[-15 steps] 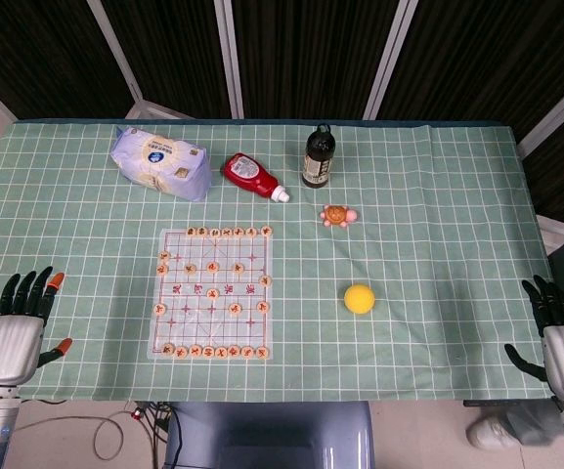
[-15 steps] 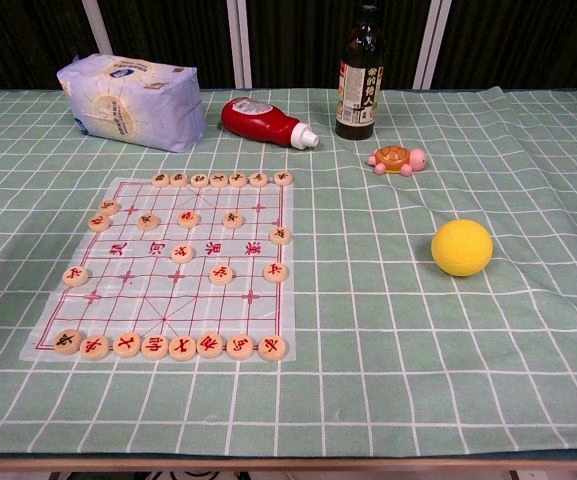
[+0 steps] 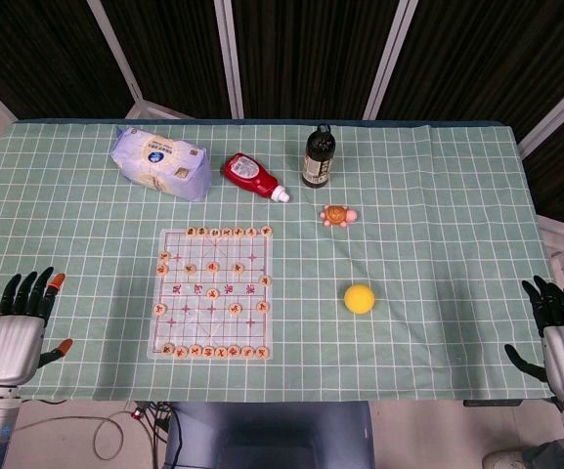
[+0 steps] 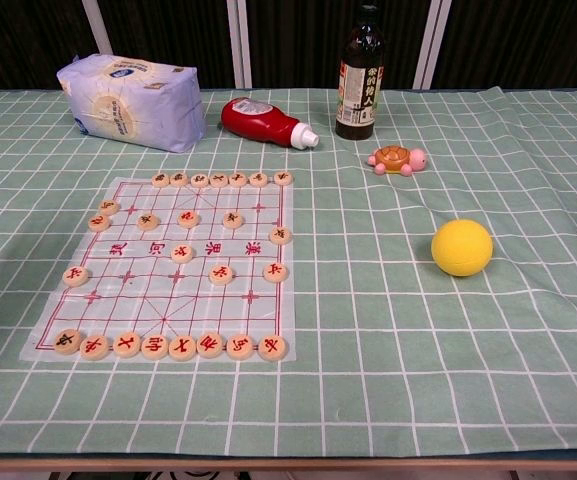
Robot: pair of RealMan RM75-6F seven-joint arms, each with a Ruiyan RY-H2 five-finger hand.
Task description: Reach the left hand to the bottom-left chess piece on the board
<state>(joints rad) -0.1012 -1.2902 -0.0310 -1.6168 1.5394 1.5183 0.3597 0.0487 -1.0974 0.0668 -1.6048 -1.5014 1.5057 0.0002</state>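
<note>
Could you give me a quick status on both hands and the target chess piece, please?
Left hand open, at the table's near-left edge. Right hand open, near-right edge. Round wooden bottom-left chess piece untouched on the board. Nothing between.

Your left hand (image 3: 16, 332) and right hand (image 3: 561, 337) appear only in the head view, their arms cut off by the bottom edge; the chest view shows neither. There the bottle (image 4: 360, 75) loses its cap to the top edge. Characters on the pieces (image 3: 167, 349) are too small to read.
</note>
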